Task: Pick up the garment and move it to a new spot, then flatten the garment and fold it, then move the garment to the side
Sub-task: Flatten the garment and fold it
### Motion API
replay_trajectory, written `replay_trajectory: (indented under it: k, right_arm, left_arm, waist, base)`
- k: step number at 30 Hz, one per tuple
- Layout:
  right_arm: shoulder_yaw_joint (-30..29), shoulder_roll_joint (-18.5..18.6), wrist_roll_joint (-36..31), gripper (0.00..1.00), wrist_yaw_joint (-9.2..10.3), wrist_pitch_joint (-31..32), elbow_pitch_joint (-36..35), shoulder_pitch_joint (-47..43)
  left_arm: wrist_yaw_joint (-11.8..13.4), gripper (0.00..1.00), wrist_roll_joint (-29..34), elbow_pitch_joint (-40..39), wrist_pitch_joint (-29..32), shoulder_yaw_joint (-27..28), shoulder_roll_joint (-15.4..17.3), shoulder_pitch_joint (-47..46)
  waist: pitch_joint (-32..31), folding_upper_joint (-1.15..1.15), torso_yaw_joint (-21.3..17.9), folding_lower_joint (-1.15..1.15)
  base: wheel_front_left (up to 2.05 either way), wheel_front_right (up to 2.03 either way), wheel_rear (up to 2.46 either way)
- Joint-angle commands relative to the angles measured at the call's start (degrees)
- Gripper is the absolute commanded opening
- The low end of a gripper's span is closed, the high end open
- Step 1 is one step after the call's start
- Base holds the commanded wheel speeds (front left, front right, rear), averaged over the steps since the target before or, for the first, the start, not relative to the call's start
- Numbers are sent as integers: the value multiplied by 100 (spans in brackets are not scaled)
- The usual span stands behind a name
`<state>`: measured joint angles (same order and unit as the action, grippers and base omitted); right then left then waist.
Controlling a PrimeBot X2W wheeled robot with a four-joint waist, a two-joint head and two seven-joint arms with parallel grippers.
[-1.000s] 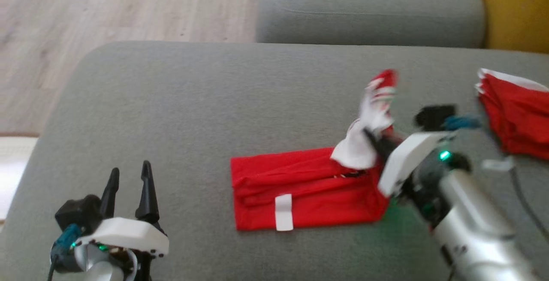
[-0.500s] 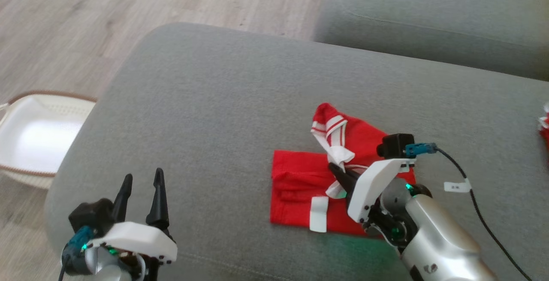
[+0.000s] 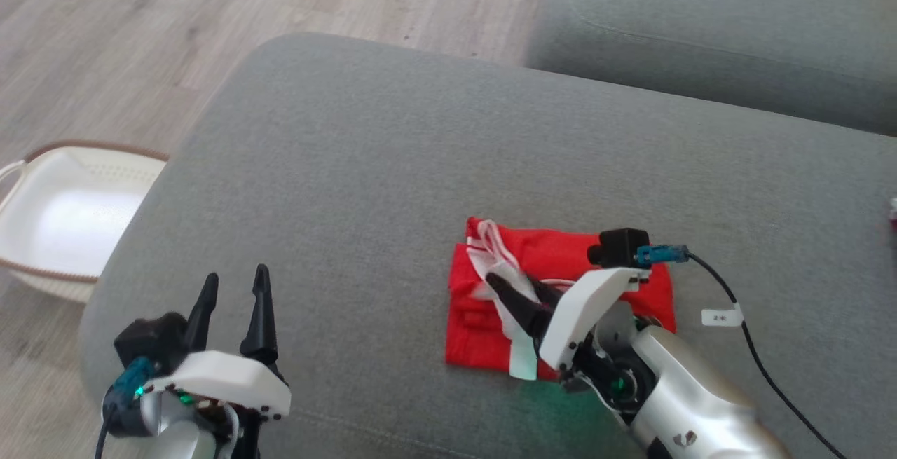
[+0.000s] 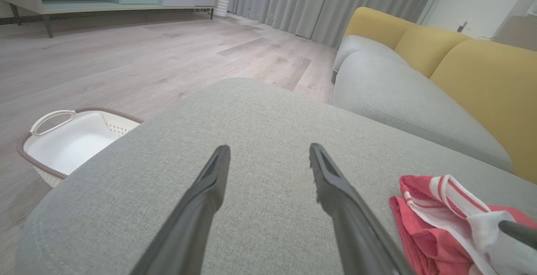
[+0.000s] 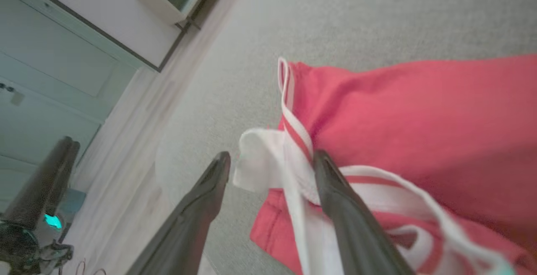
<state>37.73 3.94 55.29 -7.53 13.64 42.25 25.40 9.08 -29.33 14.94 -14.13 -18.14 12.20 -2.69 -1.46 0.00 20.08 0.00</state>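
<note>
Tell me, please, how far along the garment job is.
Done so far: the red fabric garment with white striped trim lies folded compactly on the grey sofa cushion. In hand: the right gripper, jaws apart, sits at the top layer's trim. Left: neatening it and moving it aside; the left gripper hovers open.

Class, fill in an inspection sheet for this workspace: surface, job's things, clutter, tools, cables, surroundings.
Surface: grey cushion, garment lying on it.
Job's things: red garment with white stripes, folded over itself, lying on the cushion.
Clutter: blurred sliver at head view's right edge, unidentifiable.
Tools: left tool open, over bare cushion; right tool open, white trim between its fingers.
Cables: black cable with white tag, from right wrist across the cushion.
Surroundings: white basket on wood floor; second grey cushion; yellow backrests.
</note>
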Motion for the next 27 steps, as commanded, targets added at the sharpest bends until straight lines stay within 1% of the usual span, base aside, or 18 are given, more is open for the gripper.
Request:
replay_trajectory:
  k: [1, 4, 6, 10, 13, 16, 19, 24, 25, 26, 27]
  right_arm:
    - [95, -105, 157, 100, 4, -207, -281, 380]
    - [71, -94, 372, 100, 4, -469, -524, 466]
    - [-43, 40, 506, 100, 4, -671, -770, 503]
    - [-343, 624, 590, 100, 4, -1043, -1173, 469]
    - [-590, 1103, 492, 100, 4, -1181, -1111, 338]
    - [-714, 1407, 237, 100, 4, -1321, -914, 192]
    - [-720, 1441, 22, 100, 4, -1378, -725, 54]
    - [-577, 1200, -190, 100, 4, -1324, -484, -73]
    - [-504, 1139, -222, 77, 4, -1268, -443, -95]
    - [-423, 1079, -246, 45, 4, -1198, -401, -121]
    - [-351, 1025, -275, 25, 4, -1150, -356, -137]
  left_arm:
    - [22, 100, 25, -169, -37, 182, 45, -313]
    - [36, 100, 5, -183, -43, 219, 60, -288]
    - [49, 100, -5, -200, -47, 246, 68, -259]
    - [73, 100, -29, -236, -57, 316, 79, -206]
    - [98, 100, -28, -297, -64, 363, 82, -167]
    - [121, 100, -20, -361, -70, 401, 77, -126]
    - [128, 100, -13, -413, -73, 424, 74, -101]
    - [103, 100, 3, -431, -77, 407, 58, -126]
    - [96, 100, 4, -424, -77, 399, 52, -137]
    - [88, 100, 5, -412, -77, 391, 46, -145]
    - [81, 100, 7, -400, -78, 385, 42, -154]
  waist:
    - [-31, 0, -98, 0]
    - [-63, 0, -246, 0]
    - [-83, 0, -354, 0]
    - [-113, 0, -534, 0]
    - [-124, 0, -635, 0]
    - [-127, 0, -698, 0]
    - [-110, 0, -725, 0]
    - [-70, 0, -710, 0]
    - [-63, 0, -702, 0]
    - [-57, 0, -692, 0]
    - [-53, 0, -680, 0]
  base:
    - [0, 0, 0]
    - [0, 0, 0]
    - [0, 0, 0]
    - [0, 0, 0]
    - [0, 0, 0]
    - [0, 0, 0]
    - [0, 0, 0]
    - [0, 0, 0]
    - [0, 0, 0]
    - [0, 0, 0]
    - [0, 0, 0]
